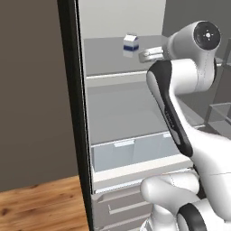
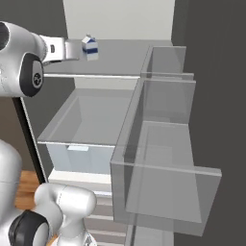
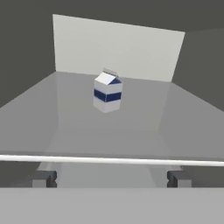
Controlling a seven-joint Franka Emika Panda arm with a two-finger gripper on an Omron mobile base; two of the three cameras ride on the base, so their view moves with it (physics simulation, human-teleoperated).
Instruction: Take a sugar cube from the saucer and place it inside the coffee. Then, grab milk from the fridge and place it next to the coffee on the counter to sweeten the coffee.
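The milk [image 1: 131, 45] [image 2: 90, 48] [image 3: 107, 92], a small white carton with a dark blue band, stands upright in the middle of the upper glass shelf [image 3: 131, 127] of the open fridge [image 1: 72, 113]. My gripper [image 3: 111, 178] [image 1: 151, 54] [image 2: 72, 49] hovers at the shelf's front edge, short of the carton and pointing at it. Its fingertips [image 3: 43, 178] stand wide apart with nothing between them, so it is open. The saucer, the coffee and the counter are out of view.
The white front rim of the shelf [image 3: 109, 160] runs just ahead of the fingertips. Below are a second shelf [image 1: 122, 113] and grey drawers [image 1: 131, 153]. Clear door bins [image 2: 163, 158] stand to the right, the dark door edge [image 1: 67, 54] to the left.
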